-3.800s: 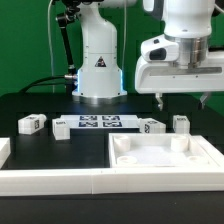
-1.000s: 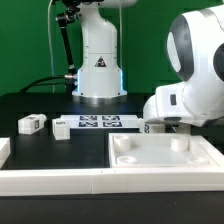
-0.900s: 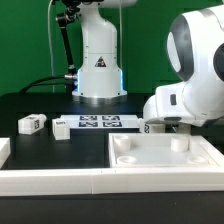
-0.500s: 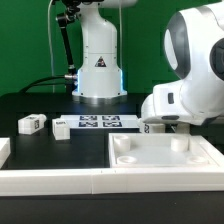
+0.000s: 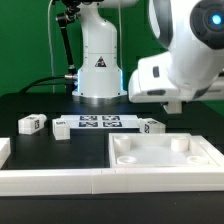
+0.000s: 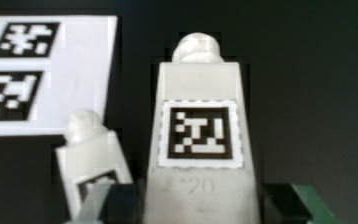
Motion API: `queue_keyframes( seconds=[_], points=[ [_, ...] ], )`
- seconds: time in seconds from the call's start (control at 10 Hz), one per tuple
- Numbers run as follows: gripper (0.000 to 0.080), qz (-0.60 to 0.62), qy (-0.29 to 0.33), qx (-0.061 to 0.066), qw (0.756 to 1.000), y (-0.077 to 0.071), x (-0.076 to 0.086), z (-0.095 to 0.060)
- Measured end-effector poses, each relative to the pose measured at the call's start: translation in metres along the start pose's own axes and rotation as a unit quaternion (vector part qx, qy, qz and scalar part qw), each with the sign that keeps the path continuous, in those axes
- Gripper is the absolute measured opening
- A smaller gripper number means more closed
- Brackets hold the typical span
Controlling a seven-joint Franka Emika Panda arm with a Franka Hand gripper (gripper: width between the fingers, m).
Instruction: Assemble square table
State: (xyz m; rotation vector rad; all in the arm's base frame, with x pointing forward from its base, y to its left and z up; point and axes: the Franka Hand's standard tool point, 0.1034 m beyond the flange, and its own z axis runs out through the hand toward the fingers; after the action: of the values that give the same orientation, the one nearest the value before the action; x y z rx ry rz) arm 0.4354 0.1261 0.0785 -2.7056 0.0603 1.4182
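1. The square tabletop (image 5: 150, 158) lies at the front, its corner recesses unfilled.
2. One table leg (image 6: 202, 130) has left its spot beside the slab. The gripper (image 6: 202, 198) is clamped on it and has risen, seemingly clear of the table.
3. The other three legs lie unmoved, the nearest leg (image 5: 152, 125) beside the marker board (image 5: 98, 123).
4. Carrying it to a recess likely comes next.

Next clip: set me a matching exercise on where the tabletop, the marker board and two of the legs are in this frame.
Things:
1 tabletop
2 marker board
3 central wrist-view leg
4 leftmost leg

Places:
a clamped in the pincer
b on the table, the exterior view's far left
c the exterior view's lower right
d flat in front of the robot base

Pairs: 1-c; 2-d; 3-a; 4-b
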Motion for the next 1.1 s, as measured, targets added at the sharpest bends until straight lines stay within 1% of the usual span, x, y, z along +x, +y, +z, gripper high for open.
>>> queue_keyframes(
  seconds=[0.1, 0.2, 0.3, 0.5, 0.6, 0.7, 0.8, 0.9, 1.0, 1.1],
  points=[
    [0.0292, -0.001, 0.010, 0.004, 1.000, 0.004, -0.005, -0.012],
    [0.0292, -0.002, 0.019, 0.004, 1.000, 0.003, -0.003, -0.012],
    [0.0292, -0.002, 0.049, 0.007, 0.999, 0.000, 0.004, -0.014],
    [0.0292, -0.010, 0.124, 0.009, 0.992, 0.001, 0.007, -0.023],
    [0.0292, -0.023, 0.157, 0.010, 0.987, 0.005, 0.004, -0.032],
    [0.0292, -0.029, 0.172, 0.009, 0.985, 0.007, -0.003, -0.043],
    [0.0292, -0.039, 0.202, 0.009, 0.979, 0.009, -0.004, -0.057],
    [0.0292, -0.044, 0.230, 0.010, 0.972, 0.013, -0.008, -0.072],
    [0.0294, -0.045, 0.273, 0.011, 0.961, 0.016, -0.009, -0.084],
    [0.0294, -0.044, 0.308, 0.012, 0.950, 0.016, -0.009, -0.090]
  ],
)
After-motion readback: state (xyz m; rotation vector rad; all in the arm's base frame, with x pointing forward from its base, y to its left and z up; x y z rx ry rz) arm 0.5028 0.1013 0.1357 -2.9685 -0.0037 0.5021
